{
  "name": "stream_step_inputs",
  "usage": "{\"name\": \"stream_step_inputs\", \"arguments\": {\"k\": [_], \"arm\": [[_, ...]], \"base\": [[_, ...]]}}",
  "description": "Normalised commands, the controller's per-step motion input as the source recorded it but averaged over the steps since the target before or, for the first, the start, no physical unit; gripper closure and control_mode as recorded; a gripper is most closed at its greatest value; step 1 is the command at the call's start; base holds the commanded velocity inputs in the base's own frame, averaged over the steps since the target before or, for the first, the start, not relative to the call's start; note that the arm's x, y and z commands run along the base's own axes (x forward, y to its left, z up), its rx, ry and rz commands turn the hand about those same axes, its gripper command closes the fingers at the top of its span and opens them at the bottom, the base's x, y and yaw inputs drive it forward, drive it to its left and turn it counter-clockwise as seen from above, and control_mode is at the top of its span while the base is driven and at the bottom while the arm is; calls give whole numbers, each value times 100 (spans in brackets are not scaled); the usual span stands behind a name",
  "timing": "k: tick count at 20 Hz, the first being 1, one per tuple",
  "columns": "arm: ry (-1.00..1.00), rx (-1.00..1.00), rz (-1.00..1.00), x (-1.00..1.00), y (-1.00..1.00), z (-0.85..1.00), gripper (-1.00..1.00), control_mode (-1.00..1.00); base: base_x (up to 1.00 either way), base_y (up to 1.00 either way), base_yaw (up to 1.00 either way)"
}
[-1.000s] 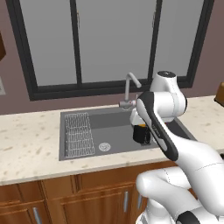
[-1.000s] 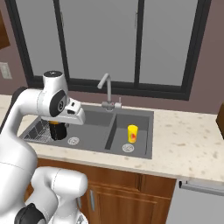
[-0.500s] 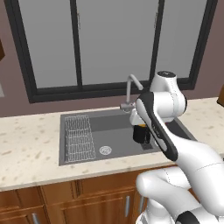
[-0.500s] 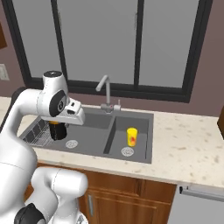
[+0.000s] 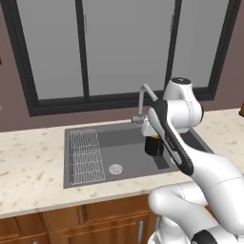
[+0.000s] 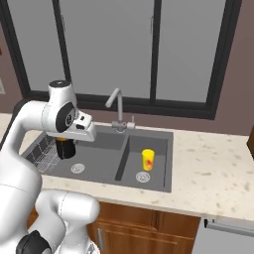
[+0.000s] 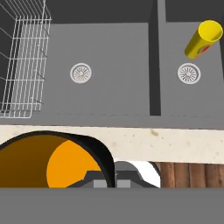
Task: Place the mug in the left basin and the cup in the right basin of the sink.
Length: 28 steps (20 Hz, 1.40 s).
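Half done, by the look of it: cup [image 6: 148, 159] standing upright on the floor of the right basin [image 6: 158, 168], just beside its round drain, well clear of the arm. Seen again from the hand camera as a yellow cylinder [image 7: 202, 39] with a reddish mark, beyond the divider wall. Left to do: mug [image 5: 154, 146] not yet set down. Held clamped in the pincer [image 6: 65, 144], jaws drawn in on the rim, black body hanging short of the left basin [image 5: 124, 152] rather than resting on its floor, as far as can be judged from both base cameras. In the hand view, orange inside and black rim [image 7: 52, 162] close up at the lower left, with the sink [image 7: 151, 65] spread out beyond and the front edge of the counter [image 7: 175, 144] as a pale strip across the middle. Wire rack [image 5: 86, 155] at the far left of the wide basin, drain [image 5: 116, 168] bare and unobstructed, mug not over the basin yet. Arm bent sharply at the elbow, forearm reaching toward the counter, hand pointing down short of the basin. Remaining, most likely: move over the basin, lower, release, withdraw.
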Motion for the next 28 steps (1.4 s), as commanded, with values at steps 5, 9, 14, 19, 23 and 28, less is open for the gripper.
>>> {"name": "stream_step_inputs", "arguments": {"k": [5,9,14,19,23,28], "arm": [[0,0,0,0,0,0,100,100],[0,0,0,0,0,0,100,100],[0,0,0,0,0,0,100,100],[0,0,0,0,0,0,100,100],[0,0,0,16,6,0,100,-100],[0,0,0,30,20,-8,100,-100]], "base": [[34,5,-2],[39,2,-2],[45,6,-3],[42,8,-3],[17,3,-1],[0,0,0]]}}
